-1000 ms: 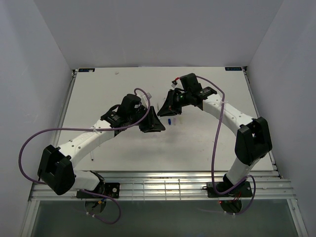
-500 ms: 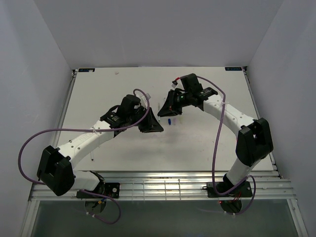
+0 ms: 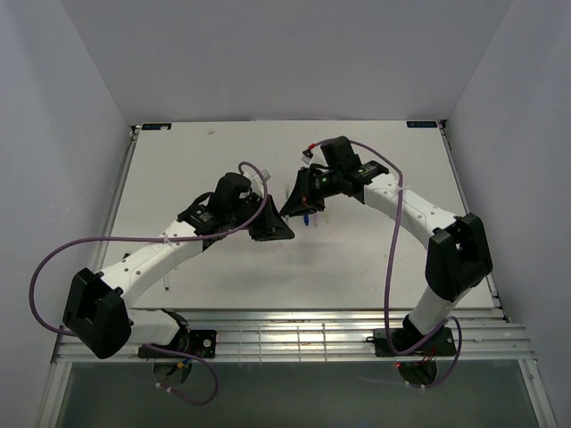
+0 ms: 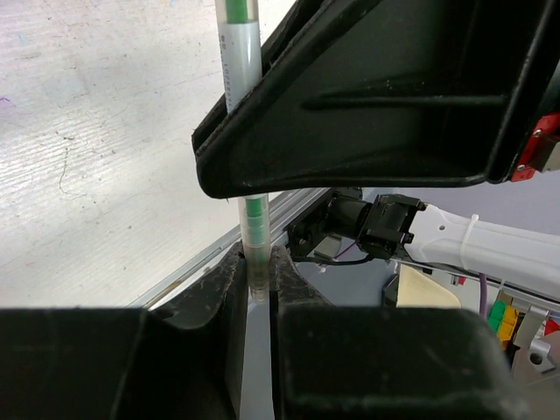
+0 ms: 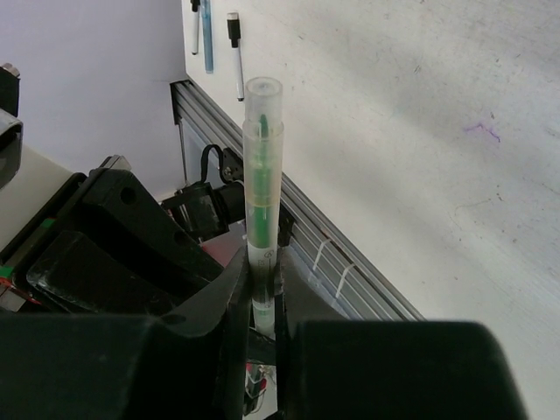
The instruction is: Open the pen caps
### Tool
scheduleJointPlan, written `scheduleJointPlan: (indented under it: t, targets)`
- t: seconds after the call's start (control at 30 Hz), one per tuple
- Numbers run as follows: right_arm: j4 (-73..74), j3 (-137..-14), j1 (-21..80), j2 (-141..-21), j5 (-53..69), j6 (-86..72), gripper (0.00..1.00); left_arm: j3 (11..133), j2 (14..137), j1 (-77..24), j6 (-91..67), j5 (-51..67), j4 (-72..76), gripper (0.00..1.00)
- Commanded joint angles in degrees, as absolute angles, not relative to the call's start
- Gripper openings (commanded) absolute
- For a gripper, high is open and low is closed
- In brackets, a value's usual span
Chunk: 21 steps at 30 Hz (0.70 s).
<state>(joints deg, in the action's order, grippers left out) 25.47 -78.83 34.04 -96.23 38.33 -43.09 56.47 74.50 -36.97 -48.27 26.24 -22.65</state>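
Left wrist view: left gripper (image 4: 256, 293) clamped shut on the greenish see-through end of a pen (image 4: 255, 229). Pen runs straight up from the fingers, passes behind the black housing of the right gripper (image 5: 261, 302), comes out above it as a white printed barrel with a green band. Pen is lifted off the table (image 4: 105, 131), roughly upright in this view.

Right wrist view: right gripper pinched closed on the white part of the same pen, mid-barrel. Beyond the fingers the pen goes white, then yellow-green, then a clear cap (image 5: 263, 94) with a green tip showing inside; cap is on the pen and its end is free, nothing touching it. Left gripper body sits dark at lower left, just beside.

Top external view: both arms bent inward, the two grippers nose to nose near table centre, pen between them mostly hidden. Blue cap (image 3: 306, 217) lies on the table just beside the right gripper.

Further out in the right wrist view: three spare pens (image 5: 236, 54) lie near the table's edge, well apart from the grippers, beside the metal rail (image 5: 350, 254).
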Motion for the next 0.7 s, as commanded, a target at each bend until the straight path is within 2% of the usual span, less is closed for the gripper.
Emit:
scheduleJointPlan:
  t: [0.0,0.1,0.33,0.5,0.67]
  targets:
    - [24.3,-79.0,34.7,-95.1,39.3,-43.0,0.08,55.0,71.8,-37.3,-48.7,27.3,-21.8,0.0]
    - [24.2,-80.4,34.7,-95.7,37.1,-42.6,0.08,52.6,71.5,-37.3,-49.4,30.7,-19.5,0.0]
    - [24.0,-95.5,31.7,-104.6,33.8,-43.0,0.08,44.3,66.4,-38.2,-51.6,34.9,-14.8,0.0]
    - [22.1,-103.0,29.1,-111.9,31.6,-48.5,0.08,42.9,62.3,-41.6,-50.4,25.0,-22.2,0.0]
    - [30.1,-115.7,29.2,-119.2,27.1,-48.6,0.08,40.8,57.6,-46.0,-53.4,15.1,-27.9,0.0]
